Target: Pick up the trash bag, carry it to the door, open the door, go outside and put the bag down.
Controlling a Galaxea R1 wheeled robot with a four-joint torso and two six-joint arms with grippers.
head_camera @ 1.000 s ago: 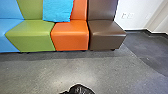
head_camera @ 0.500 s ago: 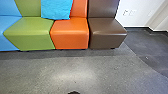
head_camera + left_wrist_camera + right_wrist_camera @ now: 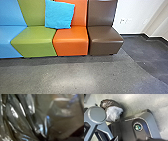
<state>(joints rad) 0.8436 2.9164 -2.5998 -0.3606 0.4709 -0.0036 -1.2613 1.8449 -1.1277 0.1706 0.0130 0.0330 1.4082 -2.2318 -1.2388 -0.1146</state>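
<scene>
Trash bag: dark glossy plastic bag with a pale whitish patch [image 3: 109,104], seen in right wrist view against the grey speckled floor [image 3: 75,72], near the robot's base. Can't tell if it's resting or hanging. Left wrist view has dark shiny plastic folds [image 3: 17,115] close up. Left gripper and right gripper: can't tell the state of either, or whether one has the bag. Ahead, far side of the floor: row of padded seats, left to right light-blue seat [image 3: 7,37], green seat [image 3: 35,37], orange seat [image 3: 71,37], brown seat [image 3: 105,37]. Square turquoise cushion [image 3: 59,15] leans across green and orange backrests. White wall [image 3: 140,10] far right, darker floor section [image 3: 157,55] near it.
</scene>
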